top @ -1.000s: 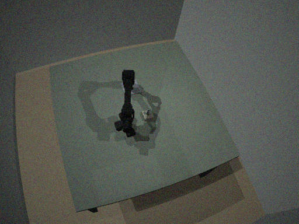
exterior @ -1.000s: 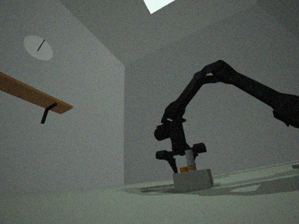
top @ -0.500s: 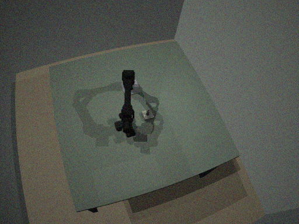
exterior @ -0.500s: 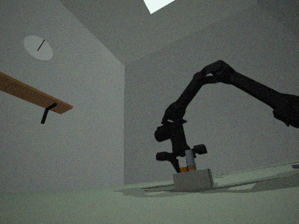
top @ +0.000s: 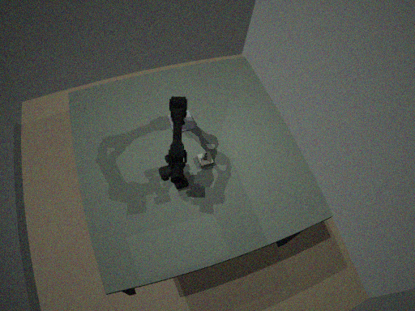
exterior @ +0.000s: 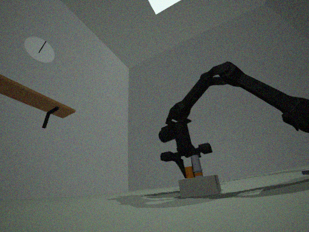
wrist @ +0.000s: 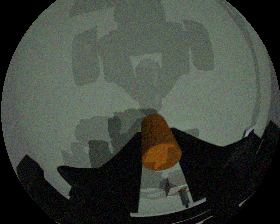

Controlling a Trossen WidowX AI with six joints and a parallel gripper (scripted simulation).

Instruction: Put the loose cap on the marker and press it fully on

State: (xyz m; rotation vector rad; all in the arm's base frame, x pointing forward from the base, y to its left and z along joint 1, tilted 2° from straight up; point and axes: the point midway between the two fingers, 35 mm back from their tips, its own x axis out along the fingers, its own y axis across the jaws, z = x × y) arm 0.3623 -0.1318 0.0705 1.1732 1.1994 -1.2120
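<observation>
The orange cap (exterior: 189, 172) (wrist: 160, 140) is between the fingers of my gripper (exterior: 187, 175) (wrist: 155, 134), which is shut on it. In the exterior view its lower end is hidden behind the holder block, so I cannot tell whether it touches the table. The grey marker (exterior: 196, 164) stands upright, slightly tilted in that view, with an orange band low down, in the pale holder block (top: 206, 162) (exterior: 199, 187). The marker's top is hidden by my gripper in the exterior view. In the top view the gripper is left of the block and nearer the table's front edge.
The pale base plate (top: 190, 123) lies under the arm's base on the green table top (top: 259, 173). The table's front edge (top: 219, 262) is beyond the holder block from the base. A wooden shelf (exterior: 30, 97) is on the wall. The arm's shadows fall around the block.
</observation>
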